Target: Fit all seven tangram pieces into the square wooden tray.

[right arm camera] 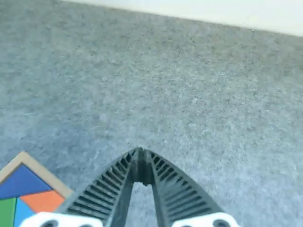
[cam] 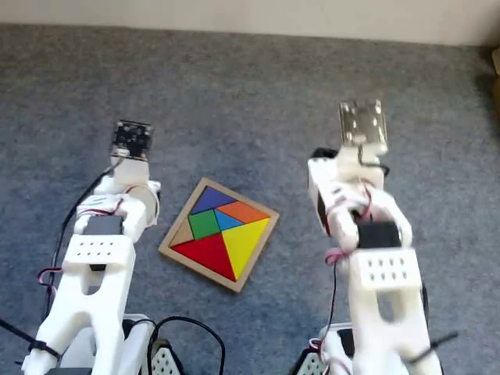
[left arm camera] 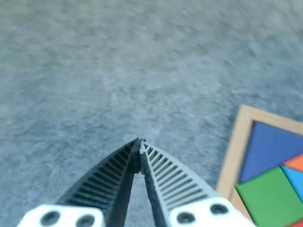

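Centrally, the square wooden tray (cam: 184, 216) lies on the grey carpet (cam: 258, 101) between the two arms with the coloured tangram pieces (cam: 211, 251) inside it, while the left gripper (left arm camera: 139, 143) and right gripper (right arm camera: 140, 152) hang beside it, both closed and holding nothing.

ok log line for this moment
tray: filled with coloured pieces | left gripper: fingers shut, empty, beside tray | right gripper: fingers shut, empty, beside tray
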